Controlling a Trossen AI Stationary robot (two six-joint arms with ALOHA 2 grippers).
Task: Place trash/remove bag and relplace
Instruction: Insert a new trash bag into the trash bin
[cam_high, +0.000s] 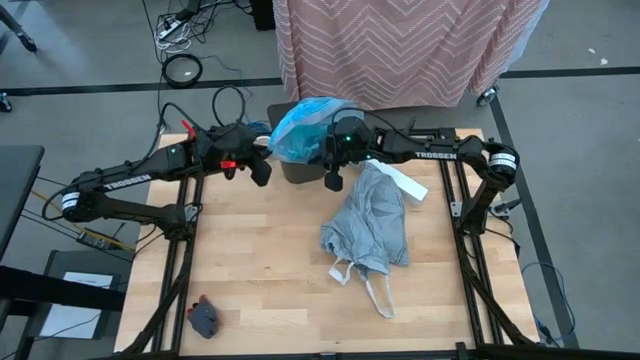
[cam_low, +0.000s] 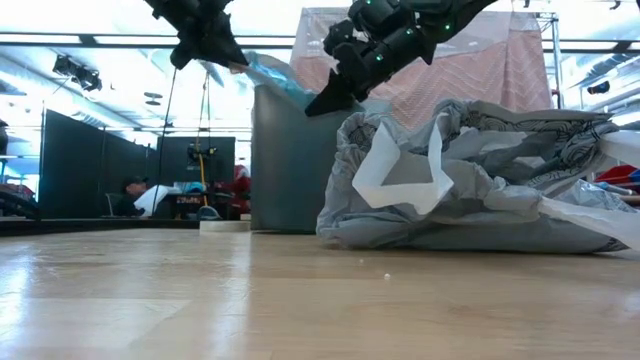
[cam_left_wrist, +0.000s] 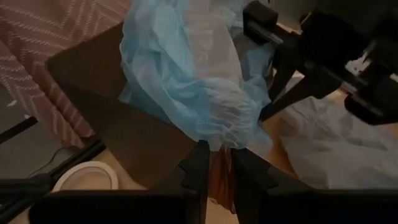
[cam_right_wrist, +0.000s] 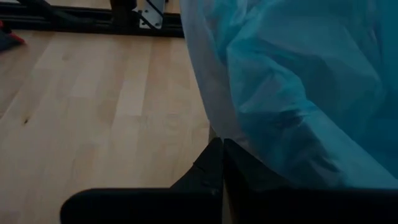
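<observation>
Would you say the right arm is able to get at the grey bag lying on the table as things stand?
Probably not right away: the right gripper is shut on the blue bag at the bin. The grey bag lies uncovered on the table just beside it, so once it lets go the way looks free.

Turquoise bag (cam_high: 305, 125) drapes over dark bin (cam_high: 300, 168): bin opening and contents hidden in every view.
Right gripper (cam_right_wrist: 222, 163) fingertips pressed together against blue film; whether film is pinched between them cannot tell.
Left gripper (cam_left_wrist: 217, 163) tips meet bag's lower fold; grip point masked by plastic.
Grey bag (cam_high: 370, 222) crumpled on table; contents unseen, far end cut off at low view's right edge.
Small dark object (cam_high: 204, 318) near table's front: too small to identify.
</observation>
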